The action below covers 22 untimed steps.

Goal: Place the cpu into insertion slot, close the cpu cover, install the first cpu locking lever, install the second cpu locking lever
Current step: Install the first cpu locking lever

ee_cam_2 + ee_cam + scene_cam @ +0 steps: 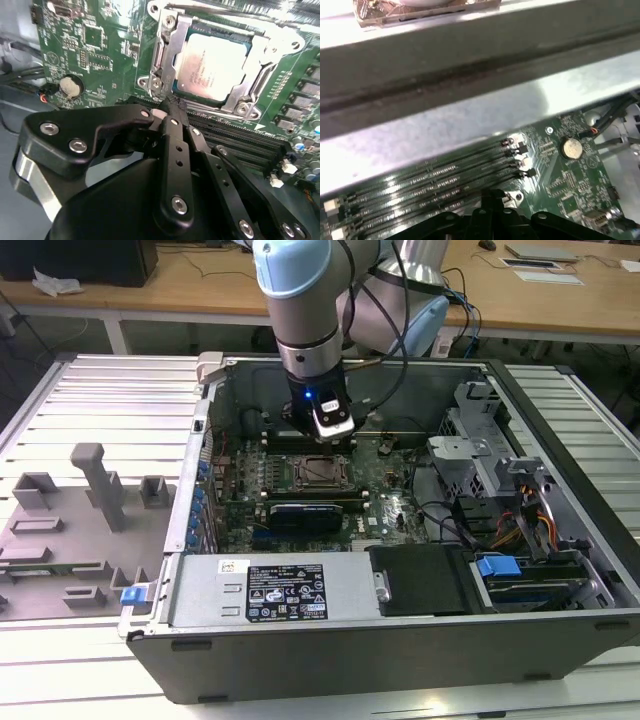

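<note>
Counts: one arm (310, 310), one pincer (167, 107), one open computer case (400, 645).
Inside: one motherboard (100, 40), one insertion slot (220, 31), one cpu (212, 67), one cpu cover (162, 50), one coin battery (70, 86).

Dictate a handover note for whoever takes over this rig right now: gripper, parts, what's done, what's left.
Gripper: jaws shut, holding nothing, close to the cpu cover and its far edge.
The cpu sits in the insertion slot, with the cover lying down over it.
Done: cpu placed, cover closed.
Left: both locking levers; whether either is latched cannot be told.
</note>
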Available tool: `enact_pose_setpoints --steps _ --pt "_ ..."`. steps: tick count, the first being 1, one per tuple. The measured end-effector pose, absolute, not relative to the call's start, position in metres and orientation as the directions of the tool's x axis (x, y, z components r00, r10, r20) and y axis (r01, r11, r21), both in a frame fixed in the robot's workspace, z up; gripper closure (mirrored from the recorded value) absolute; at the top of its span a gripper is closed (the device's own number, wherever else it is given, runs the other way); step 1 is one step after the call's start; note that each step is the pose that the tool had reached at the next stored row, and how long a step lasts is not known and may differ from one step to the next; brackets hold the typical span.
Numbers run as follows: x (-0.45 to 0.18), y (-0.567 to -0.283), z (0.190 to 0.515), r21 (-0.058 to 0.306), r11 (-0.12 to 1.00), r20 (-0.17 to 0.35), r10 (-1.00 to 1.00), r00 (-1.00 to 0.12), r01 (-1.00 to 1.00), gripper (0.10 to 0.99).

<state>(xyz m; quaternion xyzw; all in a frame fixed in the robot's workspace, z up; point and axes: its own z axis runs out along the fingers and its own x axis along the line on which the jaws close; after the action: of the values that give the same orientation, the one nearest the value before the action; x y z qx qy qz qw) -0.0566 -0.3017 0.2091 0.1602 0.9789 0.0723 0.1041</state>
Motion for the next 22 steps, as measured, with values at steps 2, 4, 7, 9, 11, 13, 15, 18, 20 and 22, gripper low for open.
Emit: enact_pose_setpoints --steps 2,4,7,9,11,13,15,18,20,22 --pt "-0.057 -0.302 0.214 0.159 0.941 -0.186 0.326 -0.927 0.298 0.980" --pt "-0.057 -0.302 0.218 0.145 0.943 -0.191 0.323 -0.927 0.298 0.980" --pt "-0.057 -0.302 0.225 0.125 0.946 -0.198 0.319 -0.927 0.298 0.980" --pt "-0.057 -0.302 0.225 0.124 0.946 -0.198 0.318 -0.927 0.298 0.980" --pt "-0.057 -0.302 0.225 0.124 0.946 -0.198 0.318 -0.927 0.299 0.980" --pt "-0.055 -0.302 0.225 0.106 0.946 -0.142 0.318 -0.937 0.306 0.980" --pt "-0.053 -0.302 0.225 0.095 0.946 -0.111 0.318 -0.941 0.309 0.980" --pt "-0.053 -0.302 0.225 0.093 0.946 -0.104 0.318 -0.942 0.309 0.980" --pt "-0.053 -0.303 0.225 0.084 0.947 -0.107 0.317 -0.942 0.309 0.980" --pt "-0.053 -0.303 0.225 0.071 0.949 -0.112 0.312 -0.943 0.306 0.980"
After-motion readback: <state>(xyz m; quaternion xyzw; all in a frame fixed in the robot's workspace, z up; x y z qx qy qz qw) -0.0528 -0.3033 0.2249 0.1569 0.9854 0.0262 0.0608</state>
